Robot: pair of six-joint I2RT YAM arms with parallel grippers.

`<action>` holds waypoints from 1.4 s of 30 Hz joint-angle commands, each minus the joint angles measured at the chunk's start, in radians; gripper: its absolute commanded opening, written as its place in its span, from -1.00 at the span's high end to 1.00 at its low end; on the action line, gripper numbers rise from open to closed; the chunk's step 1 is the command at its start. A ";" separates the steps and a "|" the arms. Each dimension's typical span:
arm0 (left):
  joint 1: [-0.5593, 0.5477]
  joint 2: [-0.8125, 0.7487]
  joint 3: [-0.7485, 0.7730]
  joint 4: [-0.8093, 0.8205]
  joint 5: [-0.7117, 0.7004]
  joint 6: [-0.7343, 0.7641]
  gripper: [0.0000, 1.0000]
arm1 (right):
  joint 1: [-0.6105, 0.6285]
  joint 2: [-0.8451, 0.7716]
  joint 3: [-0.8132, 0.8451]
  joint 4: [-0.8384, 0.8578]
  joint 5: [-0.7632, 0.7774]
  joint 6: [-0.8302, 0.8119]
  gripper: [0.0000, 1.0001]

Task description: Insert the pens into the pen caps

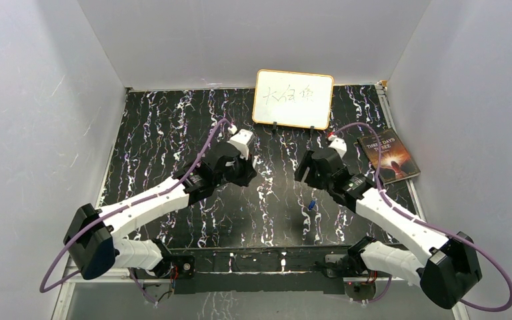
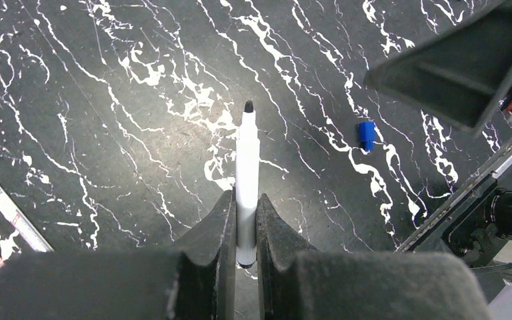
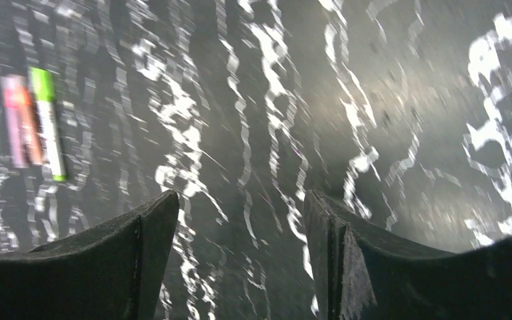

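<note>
My left gripper (image 2: 243, 200) is shut on a white pen (image 2: 247, 160) with a bare black tip that points away from the wrist, held above the table. A small blue pen cap (image 2: 367, 135) lies on the table to the right of the tip; it also shows in the top view (image 1: 312, 205). My right gripper (image 3: 240, 200) is open and empty above the table, its view blurred. A white pen with a bright green end (image 3: 48, 123) lies beside pink and orange pens (image 3: 17, 127) at that view's left.
The table is black marble-patterned (image 1: 173, 133). A small whiteboard (image 1: 293, 99) stands at the back and a book (image 1: 388, 157) lies at the right edge. Two more pens (image 2: 0, 200) lie at the left edge of the left wrist view.
</note>
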 commanded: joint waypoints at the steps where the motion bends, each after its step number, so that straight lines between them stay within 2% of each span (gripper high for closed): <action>1: 0.006 -0.009 0.019 0.075 0.024 0.025 1.00 | -0.001 -0.015 -0.023 -0.232 0.082 0.108 -0.27; 5: 0.017 -0.003 0.005 0.102 0.045 0.033 1.00 | 0.000 -0.038 -0.054 -0.272 0.112 0.212 -0.13; 11: 0.031 0.023 0.044 0.089 0.075 0.062 1.00 | -0.001 0.029 -0.061 -0.308 0.113 0.248 -0.22; 14: 0.038 0.031 0.056 0.086 0.076 0.073 1.00 | -0.001 0.077 -0.065 -0.294 0.111 0.243 -0.19; 18: 0.045 0.034 0.049 0.092 0.078 0.071 1.00 | -0.001 0.132 -0.066 -0.269 0.095 0.243 0.08; 27: 0.055 0.045 0.040 0.090 0.092 0.060 1.00 | -0.001 0.191 -0.079 -0.215 0.076 0.230 0.14; 33: 0.060 0.047 0.037 0.093 0.095 0.065 1.00 | -0.001 0.218 -0.098 -0.177 0.077 0.229 0.27; 35: 0.061 0.044 0.036 0.095 0.096 0.065 1.00 | 0.000 0.219 -0.102 -0.169 0.073 0.227 0.38; 42: 0.062 0.043 0.032 0.094 0.100 0.065 1.00 | -0.001 0.245 -0.103 -0.153 0.059 0.220 0.48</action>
